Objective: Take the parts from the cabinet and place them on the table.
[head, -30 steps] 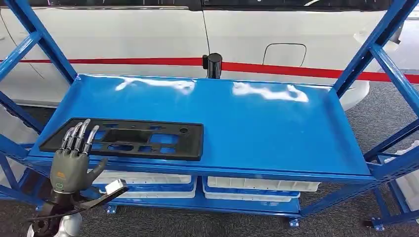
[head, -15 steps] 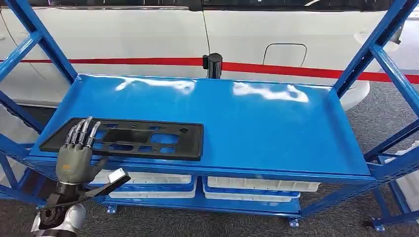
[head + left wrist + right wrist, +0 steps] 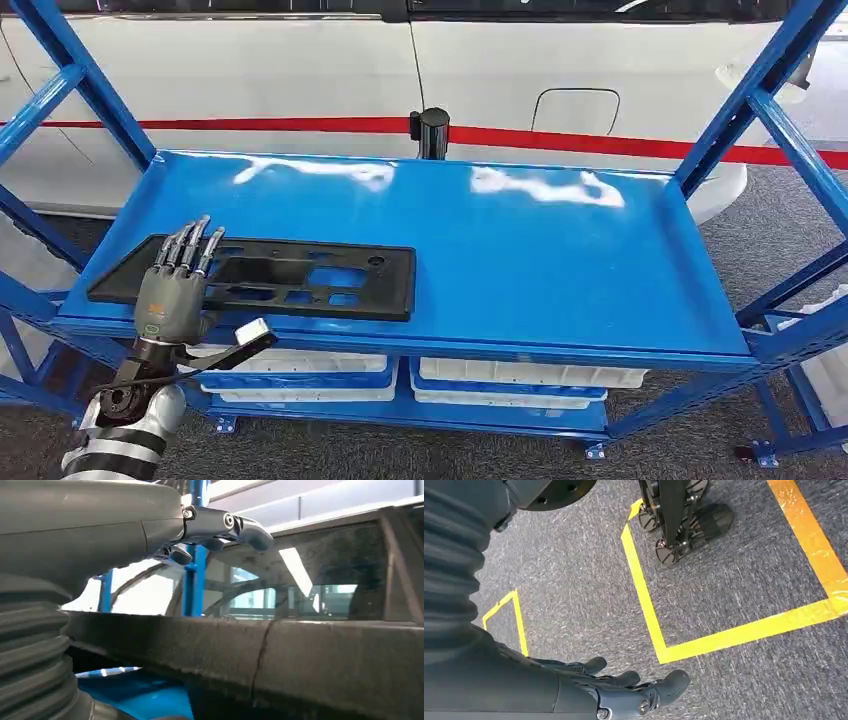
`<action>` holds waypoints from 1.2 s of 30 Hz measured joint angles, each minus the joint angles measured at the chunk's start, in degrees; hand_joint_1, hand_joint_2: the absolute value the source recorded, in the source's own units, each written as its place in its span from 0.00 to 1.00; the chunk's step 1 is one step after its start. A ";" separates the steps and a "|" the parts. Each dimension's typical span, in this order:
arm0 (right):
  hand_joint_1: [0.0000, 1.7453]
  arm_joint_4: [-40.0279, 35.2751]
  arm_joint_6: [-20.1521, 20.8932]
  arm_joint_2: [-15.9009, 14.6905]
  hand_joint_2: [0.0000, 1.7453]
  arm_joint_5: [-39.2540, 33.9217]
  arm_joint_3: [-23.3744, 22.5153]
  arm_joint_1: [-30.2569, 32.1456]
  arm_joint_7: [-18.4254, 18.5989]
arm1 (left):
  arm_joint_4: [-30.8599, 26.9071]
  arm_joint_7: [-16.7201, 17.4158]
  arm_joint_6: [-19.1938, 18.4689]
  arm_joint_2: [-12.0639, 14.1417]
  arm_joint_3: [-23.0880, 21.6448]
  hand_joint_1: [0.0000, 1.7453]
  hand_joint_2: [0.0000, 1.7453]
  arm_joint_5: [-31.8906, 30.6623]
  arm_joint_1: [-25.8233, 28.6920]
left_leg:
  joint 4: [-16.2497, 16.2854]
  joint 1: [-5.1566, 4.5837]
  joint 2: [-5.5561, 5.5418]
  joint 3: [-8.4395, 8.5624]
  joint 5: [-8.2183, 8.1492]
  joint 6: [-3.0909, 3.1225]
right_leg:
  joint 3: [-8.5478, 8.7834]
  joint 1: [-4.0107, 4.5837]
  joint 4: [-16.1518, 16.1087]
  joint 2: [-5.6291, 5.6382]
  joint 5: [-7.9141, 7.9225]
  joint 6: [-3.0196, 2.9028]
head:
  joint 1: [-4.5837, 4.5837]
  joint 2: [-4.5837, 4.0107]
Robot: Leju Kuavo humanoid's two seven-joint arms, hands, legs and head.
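Left robot hand (image 3: pixel 172 292) reaching over flat black perforated panel (image 3: pixel 300 280) on glossy blue shelf (image 3: pixel 560 260); right released

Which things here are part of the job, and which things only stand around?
Job:
- black panel, the part
- blue shelf carrying it
- left hand, fingers over the panel's left end

Standing around:
- white bins below
- white car behind
- black post
- right hand, hanging above the floor
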 joint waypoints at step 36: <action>0.00 0.02 1.29 -0.24 1.00 0.46 0.04 -0.02 -1.25 | 2.77 2.08 -1.40 3.24 -13.05 1.00 1.00 1.03 -3.14 | 0.00 0.00 0.01 -0.05 0.00 0.00 | -0.05 0.00 0.00 0.01 0.00 0.00 | -0.02 0.00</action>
